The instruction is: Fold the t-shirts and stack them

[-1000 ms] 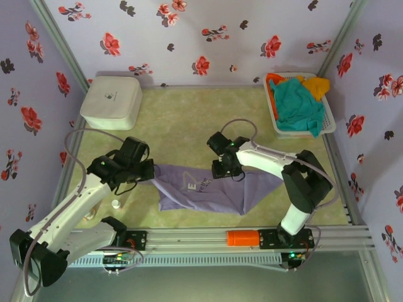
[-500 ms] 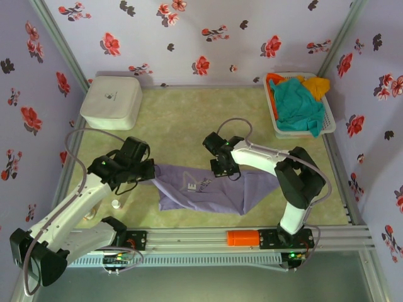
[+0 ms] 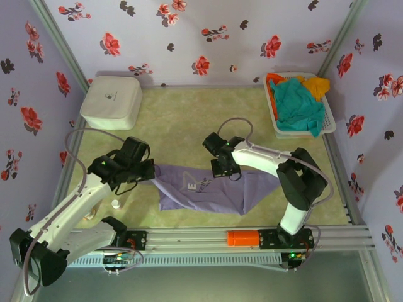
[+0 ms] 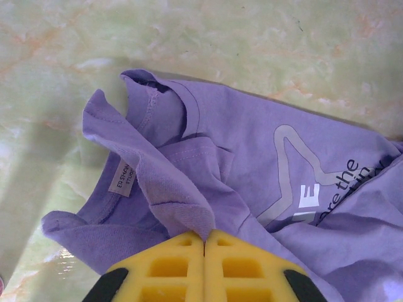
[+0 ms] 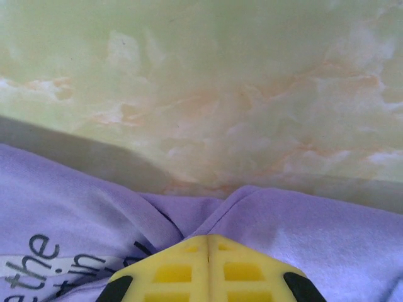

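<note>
The crumpled pale lavender cloth t-shirt point(image 3: 208, 189) is lying on the green marbled table point(image 3: 182, 119). The left gripper point(image 4: 204, 240) is pinching a fold by its collar, the right gripper point(image 5: 208, 242) clamping its far edge. Light and limp, it is probably best gripped at hems.

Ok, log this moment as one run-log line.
step: grasp for fold | left gripper: shut on purple t-shirt near collar | right gripper: shut on its far edge | basket: teal, orange, yellow shirts waiting
</note>
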You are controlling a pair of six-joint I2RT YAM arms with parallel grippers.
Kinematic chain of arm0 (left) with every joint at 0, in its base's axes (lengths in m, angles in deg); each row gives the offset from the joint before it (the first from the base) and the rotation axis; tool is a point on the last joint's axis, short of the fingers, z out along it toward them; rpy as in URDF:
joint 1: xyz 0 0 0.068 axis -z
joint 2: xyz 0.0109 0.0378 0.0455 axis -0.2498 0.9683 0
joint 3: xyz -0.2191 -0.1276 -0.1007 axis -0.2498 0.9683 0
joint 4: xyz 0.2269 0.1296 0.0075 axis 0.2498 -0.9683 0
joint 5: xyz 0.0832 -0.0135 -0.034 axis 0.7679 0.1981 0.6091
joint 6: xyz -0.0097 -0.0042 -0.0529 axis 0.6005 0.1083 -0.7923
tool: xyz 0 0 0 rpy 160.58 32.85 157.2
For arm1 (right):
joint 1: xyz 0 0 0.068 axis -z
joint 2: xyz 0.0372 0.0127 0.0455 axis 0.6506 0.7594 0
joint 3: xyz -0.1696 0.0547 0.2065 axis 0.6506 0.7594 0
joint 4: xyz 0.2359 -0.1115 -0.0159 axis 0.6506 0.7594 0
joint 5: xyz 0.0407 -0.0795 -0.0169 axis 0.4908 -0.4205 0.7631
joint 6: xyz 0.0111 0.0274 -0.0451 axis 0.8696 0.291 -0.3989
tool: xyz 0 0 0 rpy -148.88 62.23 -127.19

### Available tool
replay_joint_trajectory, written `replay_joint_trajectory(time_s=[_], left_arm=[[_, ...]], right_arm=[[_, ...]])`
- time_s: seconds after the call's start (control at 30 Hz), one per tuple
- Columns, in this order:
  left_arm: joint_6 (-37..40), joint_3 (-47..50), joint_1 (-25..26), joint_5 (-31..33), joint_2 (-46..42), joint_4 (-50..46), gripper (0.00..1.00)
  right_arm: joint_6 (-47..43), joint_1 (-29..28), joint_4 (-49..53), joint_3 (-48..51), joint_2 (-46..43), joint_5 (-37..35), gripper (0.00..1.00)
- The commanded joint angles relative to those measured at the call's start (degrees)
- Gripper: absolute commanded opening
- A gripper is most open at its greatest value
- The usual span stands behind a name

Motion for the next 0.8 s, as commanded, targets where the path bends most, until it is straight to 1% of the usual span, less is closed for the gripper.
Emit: replay_joint_trajectory(time_s=[0.0,0.2,0.37,0.5,0.6,0.77], left_arm=[[-0.2,-0.5,0.4,1.3,0.0,-0.6,0.00],[-0.3,-1.6,0.3,1.9,-0.2,-1.7,0.00],[1.2,-7.5,-0.4,2.0,1.8,-2.0,0.00],[4.6,-17.3,-2.1,2.1,7.4,-2.0,0.00],[8.8,-26.9,-3.6,1.8,13.9,-5.1,0.00],[13.9,-40.8,-6.6,1.3,24.0,-6.4,0.00]], right_arm=[[1.1,-0.4,3.1,0.4,-4.3,-2.8,0.00],[0.4,-0.2,7.4,-3.0,-9.3,-6.9,0.00],[-1.0,1.8,9.9,-8.0,-12.7,-11.0,0.00],[-3.0,6.5,9.2,-13.2,-14.3,-11.6,0.00],[-4.6,9.5,9.0,-18.0,-13.6,-11.9,0.00],[-6.1,12.9,6.2,-23.5,-11.9,-14.3,0.00]])
